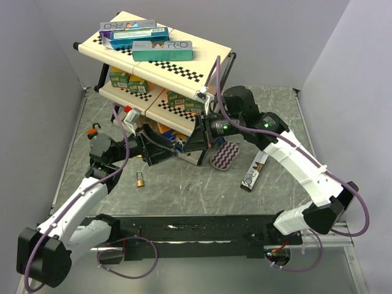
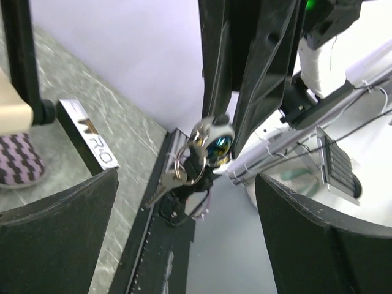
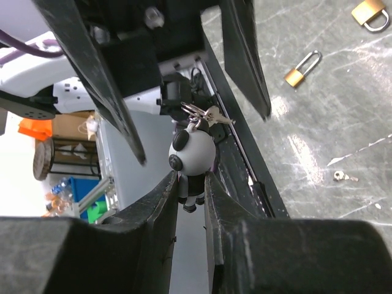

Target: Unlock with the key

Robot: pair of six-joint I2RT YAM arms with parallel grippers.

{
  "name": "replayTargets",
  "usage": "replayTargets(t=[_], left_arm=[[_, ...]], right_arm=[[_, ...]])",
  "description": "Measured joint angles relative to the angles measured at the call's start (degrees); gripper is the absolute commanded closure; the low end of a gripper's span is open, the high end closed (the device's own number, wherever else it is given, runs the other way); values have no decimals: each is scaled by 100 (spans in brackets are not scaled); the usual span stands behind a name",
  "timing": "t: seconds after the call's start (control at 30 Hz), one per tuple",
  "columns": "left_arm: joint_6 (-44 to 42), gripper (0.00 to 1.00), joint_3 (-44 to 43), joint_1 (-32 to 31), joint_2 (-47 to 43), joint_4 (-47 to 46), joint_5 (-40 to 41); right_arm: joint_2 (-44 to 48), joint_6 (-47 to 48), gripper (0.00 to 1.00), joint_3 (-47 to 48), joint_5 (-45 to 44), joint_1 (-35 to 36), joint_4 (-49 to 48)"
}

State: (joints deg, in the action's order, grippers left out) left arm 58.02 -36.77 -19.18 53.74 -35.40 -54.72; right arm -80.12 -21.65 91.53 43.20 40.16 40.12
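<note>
Your right claw (image 3: 191, 179) is clamped on the lower body of a little black-and-white panda charm (image 3: 191, 150). The keys (image 3: 211, 114) sit on a split ring (image 3: 195, 110) at the panda's head end. They're small, flat and silver, and it looks like at least two of them are bunched together.

In the right wrist view the keys are at 12 o'clock from the panda. The clearest one has its long axis running 10-to-4, with the tip toward 4. From the left wrist camera the same bunch dangles under the charm with the blade aimed at roughly 7 o'clock.

The whole bunch is up off the desk (image 1: 288, 116), in the gap between your two claws, right in front of the shelf rack (image 1: 202, 52).

Your left claw (image 1: 160, 150) has its fingers spread wide with nothing in them. It faces the keys but touches nothing.

A brass padlock (image 1: 141, 180) lies flat on the desk at about 7 o'clock from the left claw.
</note>
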Motion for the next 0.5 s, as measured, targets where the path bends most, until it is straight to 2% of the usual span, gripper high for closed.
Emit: replayTargets(t=[0.07,0.2,0.33,0.4,0.47,0.5], left_arm=[[0,7,0,-90,98,-24,-48],[28,28,0,-168,140,-59,-101],[17,38,0,-190,138,-83,-105],[17,39,0,-192,138,-81,-103],[17,36,0,-192,138,-81,-103],[17,26,0,-192,138,-81,-101]], right_arm=[[9,-48,100,9,0,-35,-61],[59,-173,100,7,-7,-109,-177],[138,-299,100,-39,-26,-203,-289],[184,-323,100,-92,-31,-219,-328],[210,-345,100,-125,-31,-227,-334],[216,-356,100,-138,-28,-234,-339]])
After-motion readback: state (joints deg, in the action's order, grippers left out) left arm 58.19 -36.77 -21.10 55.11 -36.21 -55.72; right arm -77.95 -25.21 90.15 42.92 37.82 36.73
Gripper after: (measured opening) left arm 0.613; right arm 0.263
